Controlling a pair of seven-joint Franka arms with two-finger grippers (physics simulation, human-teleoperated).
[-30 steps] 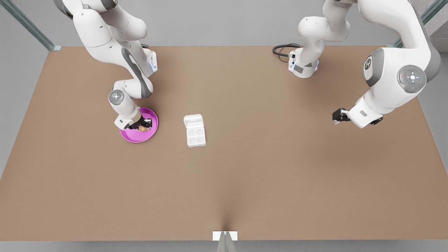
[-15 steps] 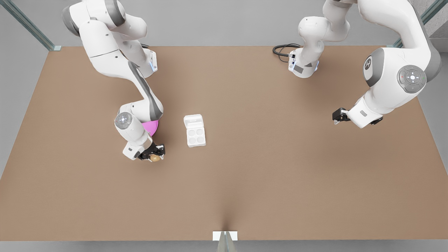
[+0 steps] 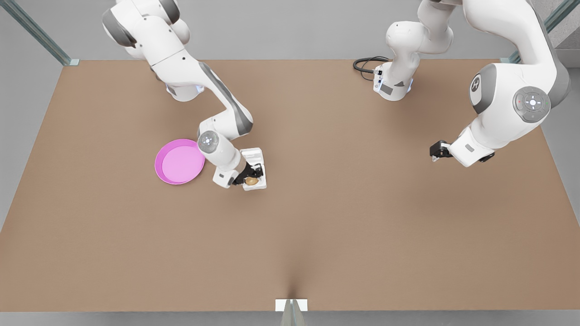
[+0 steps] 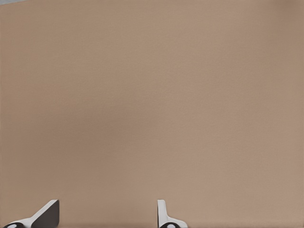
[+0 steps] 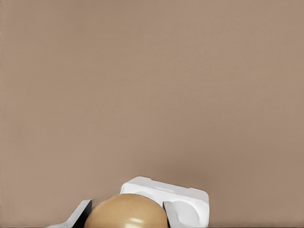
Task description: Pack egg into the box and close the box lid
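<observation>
Two arms over the worktop [image 3: 317, 235], right end effector [image 3: 250, 179] gripping the egg [image 3: 251, 181] – hovering above the box [image 3: 259, 184] near the pink plate [image 3: 179, 161], box lid [image 3: 253, 155] lying open, left end effector [image 3: 435, 154] waiting well apart – fingers [image 4: 45, 216] spread, holding nothing.

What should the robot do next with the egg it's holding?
Probably lower it and let go. The right gripper holds the egg over the box, above a near cup. The box lid lies open. The left gripper waits, open, far off.
</observation>
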